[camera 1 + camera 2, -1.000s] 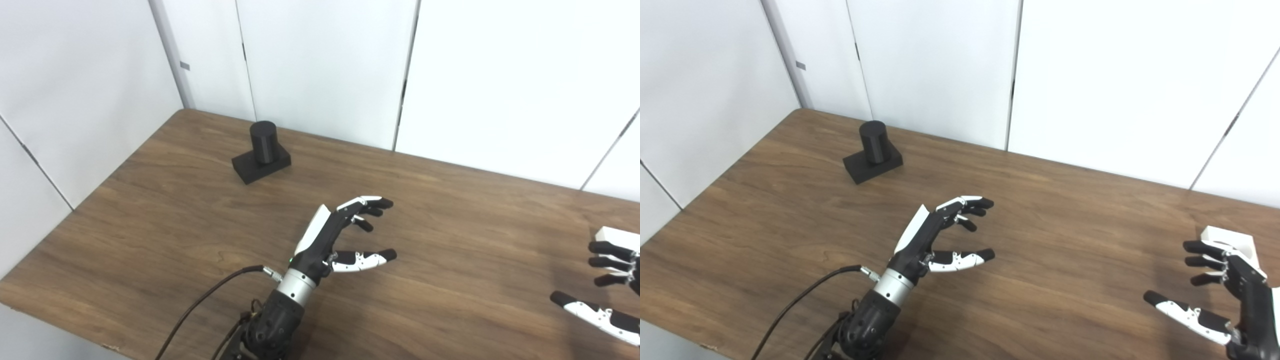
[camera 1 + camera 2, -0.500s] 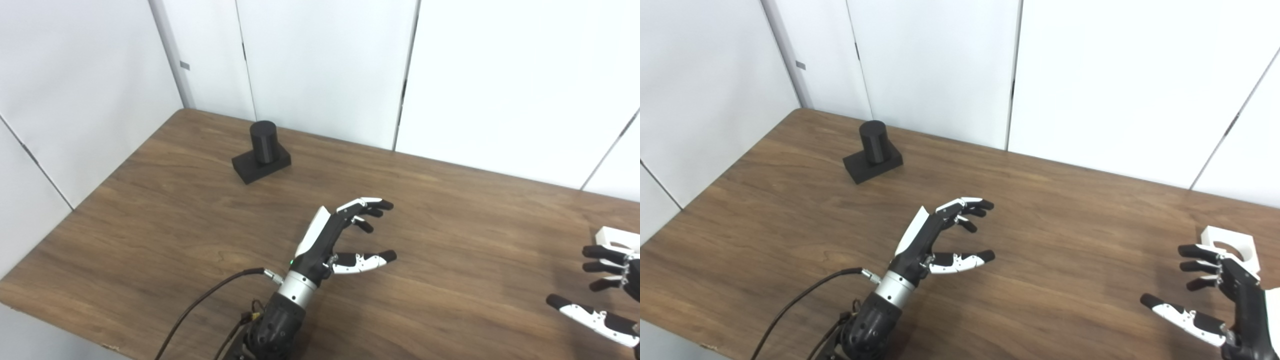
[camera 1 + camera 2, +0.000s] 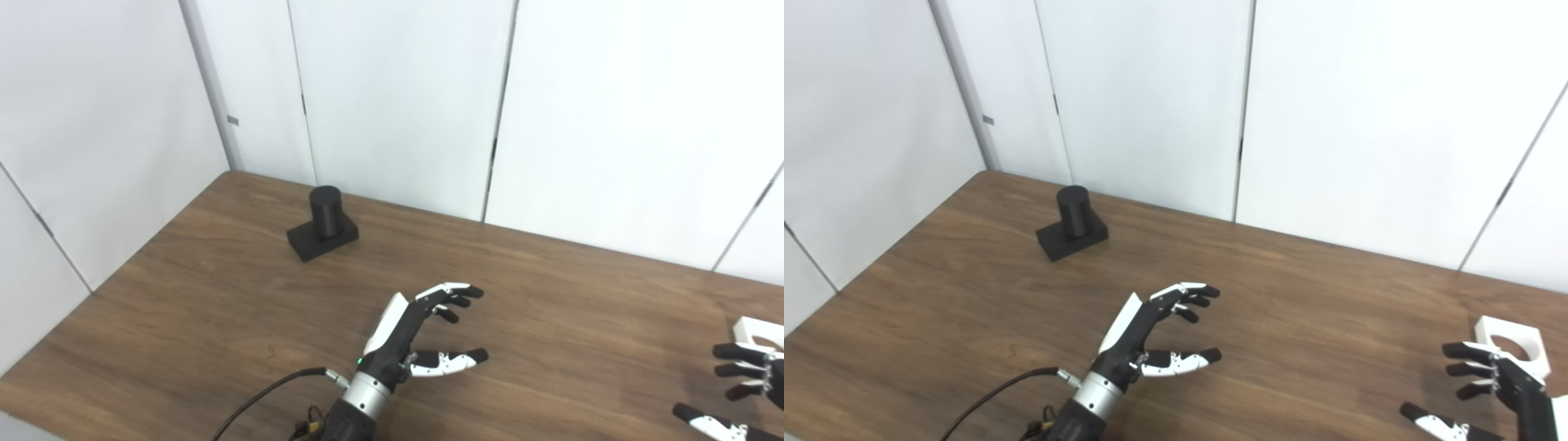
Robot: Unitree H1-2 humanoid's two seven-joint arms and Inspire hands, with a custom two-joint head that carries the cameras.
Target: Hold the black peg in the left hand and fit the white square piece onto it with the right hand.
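Nearest, the right hand [image 3: 1488, 392] hangs with fingers spread and empty, the white square plastic piece with a round hole [image 3: 1514, 346] just beyond its fingertips, seemingly ready for grasping. The left hand [image 3: 416, 340], likewise spread and empty, hovers over the brown wooden worktop [image 3: 214, 294]; the black cylindrical peg on its block base [image 3: 323, 223] stands upright well beyond it.

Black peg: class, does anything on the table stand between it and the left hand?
Nothing visible does. Only bare table lies between the open left hand and the black peg, which stands upright near the far left corner.
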